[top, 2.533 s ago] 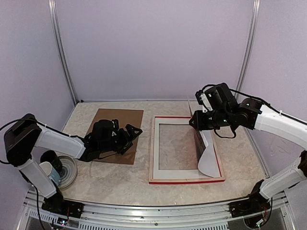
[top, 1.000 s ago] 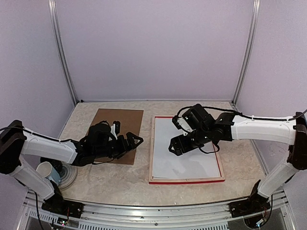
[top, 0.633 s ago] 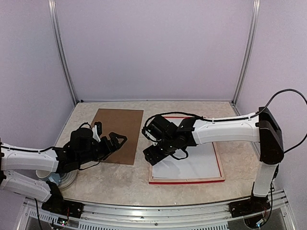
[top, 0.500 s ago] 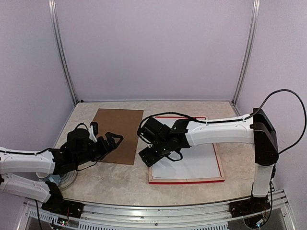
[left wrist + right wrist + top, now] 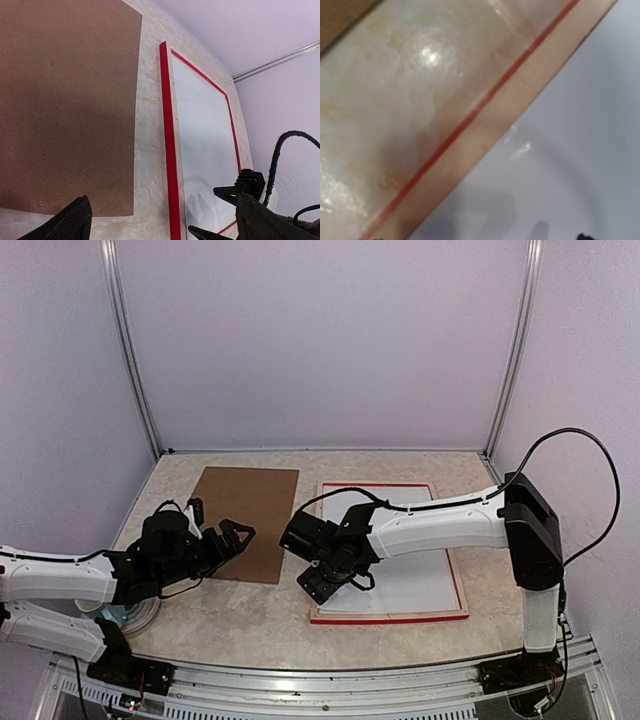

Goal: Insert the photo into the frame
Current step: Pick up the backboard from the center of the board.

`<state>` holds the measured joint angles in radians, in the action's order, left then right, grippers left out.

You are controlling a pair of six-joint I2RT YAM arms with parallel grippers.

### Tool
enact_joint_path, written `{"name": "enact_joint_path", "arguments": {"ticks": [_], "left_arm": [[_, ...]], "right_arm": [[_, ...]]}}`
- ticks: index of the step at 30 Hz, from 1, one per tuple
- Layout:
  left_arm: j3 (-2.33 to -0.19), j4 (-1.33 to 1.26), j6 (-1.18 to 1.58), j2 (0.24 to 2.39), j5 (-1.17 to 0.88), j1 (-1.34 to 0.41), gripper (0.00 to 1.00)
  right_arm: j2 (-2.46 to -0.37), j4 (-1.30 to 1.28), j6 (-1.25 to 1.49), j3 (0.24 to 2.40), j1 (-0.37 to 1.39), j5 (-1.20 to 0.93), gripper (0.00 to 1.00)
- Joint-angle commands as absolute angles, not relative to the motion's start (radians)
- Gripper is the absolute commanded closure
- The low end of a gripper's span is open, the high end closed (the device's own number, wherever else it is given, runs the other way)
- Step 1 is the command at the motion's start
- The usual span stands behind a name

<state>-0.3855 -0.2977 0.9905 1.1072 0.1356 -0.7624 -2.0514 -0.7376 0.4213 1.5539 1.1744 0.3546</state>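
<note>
My beige marbled table (image 5: 240, 625) carries a brown cardboard board (image 5: 245, 505), flat below and ahead of my left gripper (image 5: 238, 537). A strip of bare table separates it from the frame (image 5: 400, 618), lying flat, with the photo (image 5: 420, 578) white side up filling its opening. My right gripper (image 5: 320, 585) sits over the frame's near corner on the board's side. Back under my left arm a grey round dish (image 5: 142, 612) is partly hidden

No readable text or markings.
</note>
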Motion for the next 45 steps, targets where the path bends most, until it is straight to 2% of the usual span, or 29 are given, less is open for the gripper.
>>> {"name": "enact_joint_path", "arguments": {"ticks": [1, 45], "left_arm": [[-0.387, -0.315, 0.990, 1.115, 0.129, -0.756, 0.01], [-0.410, -0.354, 1.002, 1.165, 0.097, -0.756, 0.01]], "right_arm": [[-2.063, -0.760, 0.437, 1.546, 1.190, 0.379, 0.18], [-2.006, -0.819, 0.437, 1.474, 1.197, 0.387, 0.17]]}}
